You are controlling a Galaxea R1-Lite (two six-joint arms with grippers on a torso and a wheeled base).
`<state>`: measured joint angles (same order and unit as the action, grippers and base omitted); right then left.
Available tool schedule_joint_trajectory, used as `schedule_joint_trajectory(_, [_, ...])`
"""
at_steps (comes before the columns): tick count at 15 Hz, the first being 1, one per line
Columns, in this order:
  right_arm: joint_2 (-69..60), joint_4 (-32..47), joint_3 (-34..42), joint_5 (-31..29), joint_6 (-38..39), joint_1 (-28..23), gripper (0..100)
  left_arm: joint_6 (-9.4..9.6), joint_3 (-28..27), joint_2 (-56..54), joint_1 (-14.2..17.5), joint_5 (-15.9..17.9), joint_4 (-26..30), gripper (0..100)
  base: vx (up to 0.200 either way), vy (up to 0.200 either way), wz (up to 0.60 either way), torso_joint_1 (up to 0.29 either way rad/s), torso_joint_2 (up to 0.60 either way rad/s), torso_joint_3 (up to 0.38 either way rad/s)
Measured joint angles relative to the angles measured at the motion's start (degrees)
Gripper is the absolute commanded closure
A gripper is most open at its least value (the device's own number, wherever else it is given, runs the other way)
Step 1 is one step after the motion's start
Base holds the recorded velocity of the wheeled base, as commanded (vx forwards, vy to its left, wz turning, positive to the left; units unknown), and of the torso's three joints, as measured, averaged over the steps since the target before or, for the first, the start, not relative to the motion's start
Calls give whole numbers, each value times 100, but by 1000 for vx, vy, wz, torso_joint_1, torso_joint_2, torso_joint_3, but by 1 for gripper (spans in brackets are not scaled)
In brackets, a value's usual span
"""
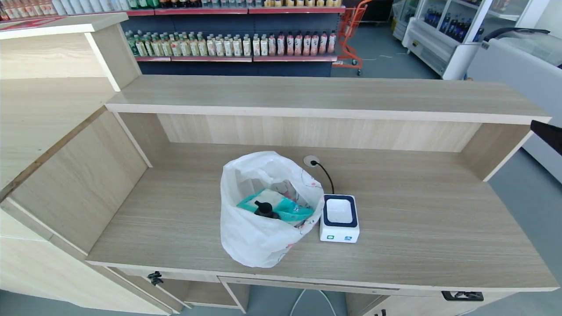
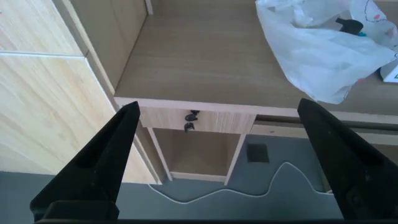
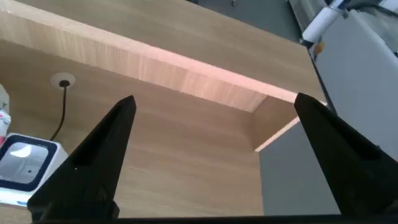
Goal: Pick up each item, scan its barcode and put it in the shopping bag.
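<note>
A white plastic bag (image 1: 259, 228) stands near the middle of the wooden counter (image 1: 417, 228), its mouth open upward. Inside it lie a teal pack (image 1: 287, 210) and, against the pack's near side, a black bottle (image 1: 264, 210) of which I can see only the cap and shoulder. Just right of the bag, touching its side, sits the scanner (image 1: 339, 218), a small white box with a dark-framed window facing up. A black cable (image 1: 327, 175) runs from its far side to a round grommet (image 1: 311, 160) in the counter top.

The left gripper (image 2: 219, 112) hangs off the near left corner of the counter, higher than the top, with its fingers spread wide. Past it I see the counter's near edge and a drawer (image 2: 199, 121) with a key (image 2: 191, 118) in its lock; the bag is farther off to the right.

The right gripper (image 3: 214, 102) hovers above the right part of the counter, right of the scanner, fingers likewise spread wide, pointing toward the raised ledge (image 1: 325, 94) at the far side.

Beyond the ledge stand shelves (image 1: 232, 44) of bottles, an orange cart (image 1: 351, 35) and fridges (image 1: 439, 30) at the far right.
</note>
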<state>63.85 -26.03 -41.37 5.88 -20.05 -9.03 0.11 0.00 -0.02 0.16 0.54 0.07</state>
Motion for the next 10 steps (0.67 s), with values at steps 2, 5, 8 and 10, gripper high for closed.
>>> schedule_joint_trajectory(2, [-578,-7,996,-227,286,-107,0,0,0,0,5,0,0,0,0,0,0,0,0,0])
schedule_joint_trajectory(5, [-1657,2,2559,-457,453,-215,0,2,0,0,0,0,2,0,0,0,0,0,0,0])
schedule_joint_trajectory(8, [-2737,400,3810,-506,490,-162,0,2,0,0,-5,-2,2,0,0,0,0,0,0,0])
schedule_joint_trajectory(10, [-3399,1365,4052,-545,512,-102,0,0,0,0,5,0,0,0,0,0,0,0,0,0])
